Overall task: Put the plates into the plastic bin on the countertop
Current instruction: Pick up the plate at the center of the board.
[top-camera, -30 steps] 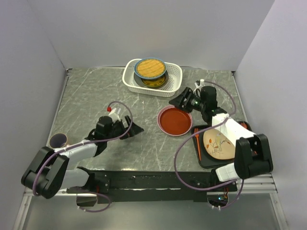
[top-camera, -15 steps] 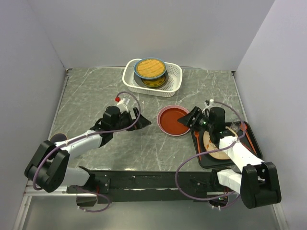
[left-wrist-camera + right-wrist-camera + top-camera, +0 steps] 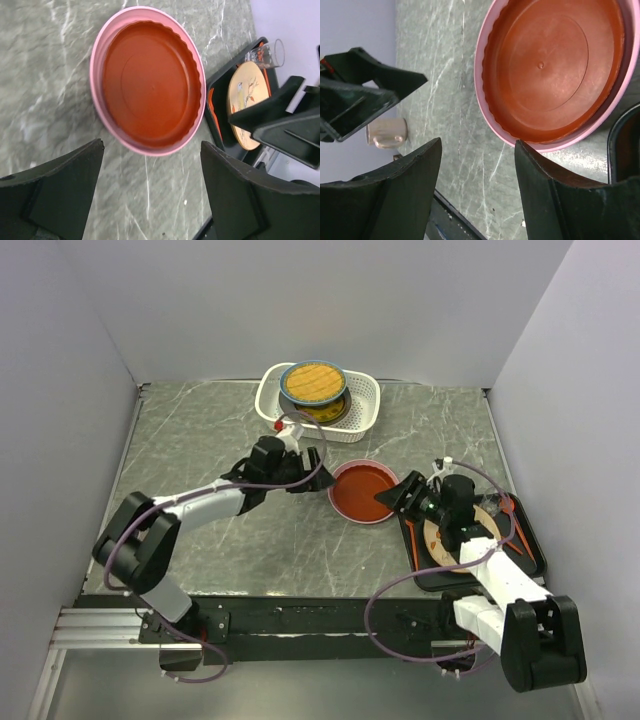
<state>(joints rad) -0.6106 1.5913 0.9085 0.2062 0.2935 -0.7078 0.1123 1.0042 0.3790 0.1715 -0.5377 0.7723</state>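
A red plate [image 3: 364, 490] sits nested in a pink plate [image 3: 334, 498] on the dark marble countertop [image 3: 200, 440]. My left gripper [image 3: 316, 472] is open and empty just left of this pair, whose near rim lies ahead of the gripper [image 3: 150, 185] in the left wrist view. My right gripper [image 3: 396, 493] is open and empty at their right edge; in the right wrist view [image 3: 477, 145] one finger [image 3: 535, 170] lies next to the pink rim [image 3: 490, 115]. The white plastic bin [image 3: 366, 405] at the back holds a woven straw plate [image 3: 311, 381] on a blue plate [image 3: 340, 385], over others.
A flat black tray [image 3: 520, 562] at the right holds a cream plate with a bird and sprig [image 3: 462, 540], red utensils [image 3: 411, 530] and a clear glass [image 3: 268, 52]. A beige cup [image 3: 387, 134] stands at the left, seen in the right wrist view. Grey walls enclose the countertop.
My left gripper has moved right and back, up to the left side of the red and pink plates. My right gripper has shifted slightly at their right edge. The plates have not moved.
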